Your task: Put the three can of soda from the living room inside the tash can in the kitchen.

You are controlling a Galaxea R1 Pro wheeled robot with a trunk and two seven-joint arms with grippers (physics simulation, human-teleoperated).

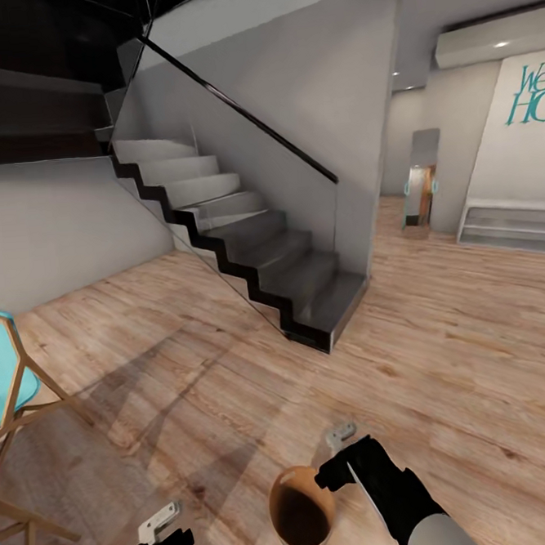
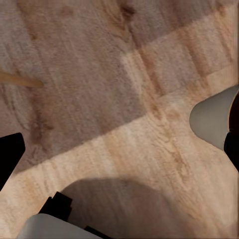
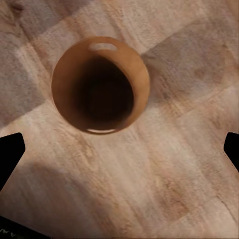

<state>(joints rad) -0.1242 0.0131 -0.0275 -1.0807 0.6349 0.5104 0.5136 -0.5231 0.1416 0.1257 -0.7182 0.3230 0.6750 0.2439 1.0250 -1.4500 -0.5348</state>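
The tash can (image 1: 301,512), grey outside and tan-brown inside, is just in front of me on the light wood floor, its mouth facing up. My right gripper (image 1: 340,451) hangs beside its rim. In the right wrist view I look straight down into the tash can (image 3: 99,84). There my right gripper (image 3: 119,149) is open, with black fingertips (image 3: 10,154) far apart and nothing between them. My left gripper (image 1: 158,534) hangs low to the left of the bin. In the left wrist view my left gripper (image 2: 119,149) is open over bare floor. Neither gripper holds a can of soda.
A grey staircase (image 1: 254,249) with black edging and a glass balustrade rises ahead. A teal chair (image 1: 7,383) with a wooden frame stands close at the left. A standing mirror (image 1: 419,183) and a low white bench (image 1: 510,225) are at the far right. Open wood floor lies to the right of the stairs.
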